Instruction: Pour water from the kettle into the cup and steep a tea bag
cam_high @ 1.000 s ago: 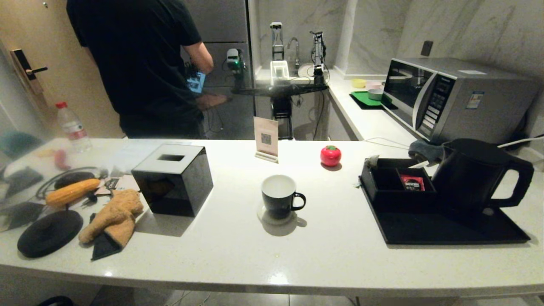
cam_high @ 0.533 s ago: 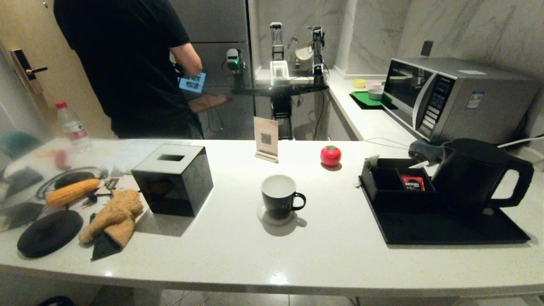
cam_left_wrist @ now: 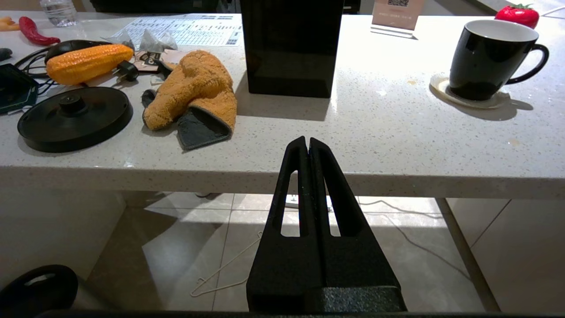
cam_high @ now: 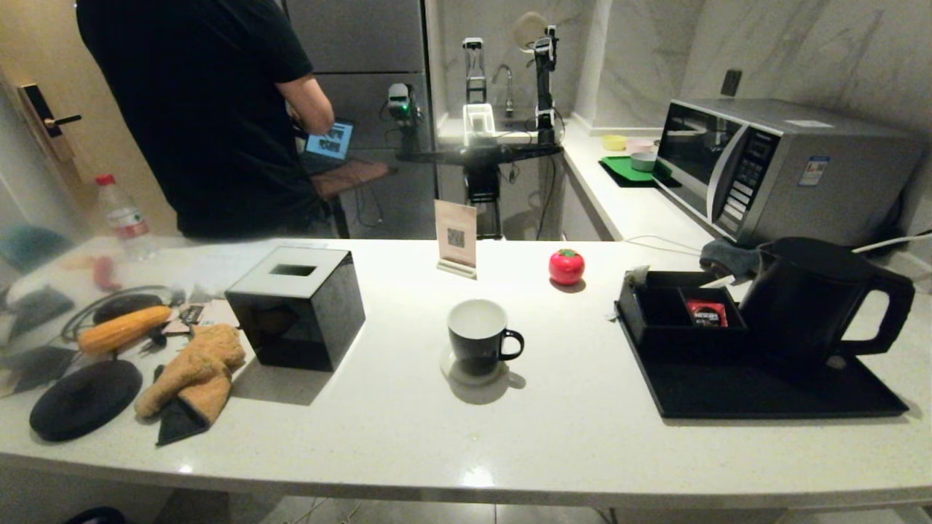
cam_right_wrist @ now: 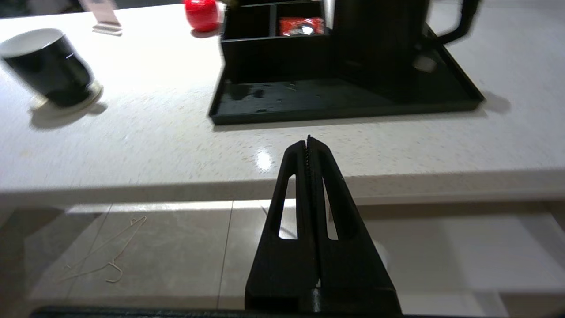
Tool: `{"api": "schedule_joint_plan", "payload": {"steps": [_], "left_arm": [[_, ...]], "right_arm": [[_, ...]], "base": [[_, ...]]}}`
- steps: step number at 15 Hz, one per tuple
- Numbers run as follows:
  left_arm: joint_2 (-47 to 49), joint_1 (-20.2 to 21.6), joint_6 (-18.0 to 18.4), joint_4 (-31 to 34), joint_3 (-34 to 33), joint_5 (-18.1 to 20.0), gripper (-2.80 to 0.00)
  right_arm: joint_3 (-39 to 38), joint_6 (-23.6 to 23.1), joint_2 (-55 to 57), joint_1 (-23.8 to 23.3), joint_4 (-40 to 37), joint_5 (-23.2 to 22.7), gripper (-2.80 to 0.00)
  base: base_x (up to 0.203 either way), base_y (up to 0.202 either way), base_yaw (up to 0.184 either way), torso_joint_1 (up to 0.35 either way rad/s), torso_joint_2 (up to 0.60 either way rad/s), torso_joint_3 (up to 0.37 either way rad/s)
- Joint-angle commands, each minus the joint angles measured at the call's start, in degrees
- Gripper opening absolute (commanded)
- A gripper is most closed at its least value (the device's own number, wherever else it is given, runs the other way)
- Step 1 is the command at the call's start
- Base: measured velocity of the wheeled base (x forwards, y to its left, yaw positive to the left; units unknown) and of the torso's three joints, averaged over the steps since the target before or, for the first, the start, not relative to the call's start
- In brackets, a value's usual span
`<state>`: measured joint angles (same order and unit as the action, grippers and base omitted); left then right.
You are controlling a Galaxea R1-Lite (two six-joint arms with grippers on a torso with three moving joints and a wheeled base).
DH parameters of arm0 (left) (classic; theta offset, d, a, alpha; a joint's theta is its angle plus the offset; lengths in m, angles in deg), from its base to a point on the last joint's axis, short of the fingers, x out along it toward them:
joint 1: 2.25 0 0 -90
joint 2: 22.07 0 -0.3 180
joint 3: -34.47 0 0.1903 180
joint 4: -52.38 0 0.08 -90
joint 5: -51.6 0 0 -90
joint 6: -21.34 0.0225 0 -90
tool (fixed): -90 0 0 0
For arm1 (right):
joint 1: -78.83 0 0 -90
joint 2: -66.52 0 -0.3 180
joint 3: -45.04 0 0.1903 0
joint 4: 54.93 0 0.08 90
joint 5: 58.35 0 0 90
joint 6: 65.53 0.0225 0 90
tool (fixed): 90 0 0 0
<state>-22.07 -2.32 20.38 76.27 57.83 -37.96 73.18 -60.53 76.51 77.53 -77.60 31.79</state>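
Both grippers are held roughly level before the front edge of the white surface (cam_high: pixel 408 437) and hold nothing. The left gripper (cam_left_wrist: pixel 307 142) has its fingers pressed together, pointing toward the edge in front of the orange mitt (cam_left_wrist: pixel 194 92) and the black tissue box (cam_left_wrist: pixel 291 44). The right gripper (cam_right_wrist: pixel 307 142) also has its fingers closed tight, aimed at the edge just before the black tray (cam_right_wrist: pixel 344 108). The cup (cam_high: pixel 478 337) stands upright on a pale coaster (cam_high: pixel 455 372) near the middle of the surface, its handle turned toward the tray; its white inside looks empty. The kettle (cam_high: pixel 819 298) stands on the tray's far right side, handle pointing away from the cup. Beside it, a black divided organiser (cam_high: pixel 681 320) holds a red sachet (cam_high: pixel 705 313). A red tomato-shaped object (cam_high: pixel 566 266) sits behind the cup, well apart.
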Motion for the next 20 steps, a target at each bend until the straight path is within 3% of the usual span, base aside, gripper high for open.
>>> {"api": "schedule_joint_plan", "payload": {"steps": [1, 4, 8, 12, 20], "left_arm": [[0.0, 0.0, 0.0, 0.0, 0.0, 0.0, -2.8], [0.0, 0.0, 0.0, 0.0, 0.0, 0.0, -2.8], [0.0, 0.0, 0.0, 0.0, 0.0, 0.0, -2.8], [0.0, 0.0, 0.0, 0.0, 0.0, 0.0, -2.8], [0.0, 0.0, 0.0, 0.0, 0.0, 0.0, -2.8]], "right_arm": [[3.4, 0.9, 10.0, -2.5, 0.6, 0.0, -2.8], [10.2, 1.9, 19.3, -8.1, 1.0, 0.1, -2.8], [18.0, 1.2, 31.6, -20.6, 1.2, 0.0, -2.8], [20.2, -0.3, 39.2, -30.5, 4.7, 0.0, -2.8], [13.7, -0.5, 53.3, -32.4, 17.1, 0.1, -2.8]], "base": [[0.0, 0.0, 0.0, 0.0, 0.0, 0.0], [0.0, 0.0, 0.0, 0.0, 0.0, 0.0], [0.0, 0.0, 0.0, 0.0, 0.0, 0.0], [0.0, 0.0, 0.0, 0.0, 0.0, 0.0], [0.0, 0.0, 0.0, 0.0, 0.0, 0.0]]}}
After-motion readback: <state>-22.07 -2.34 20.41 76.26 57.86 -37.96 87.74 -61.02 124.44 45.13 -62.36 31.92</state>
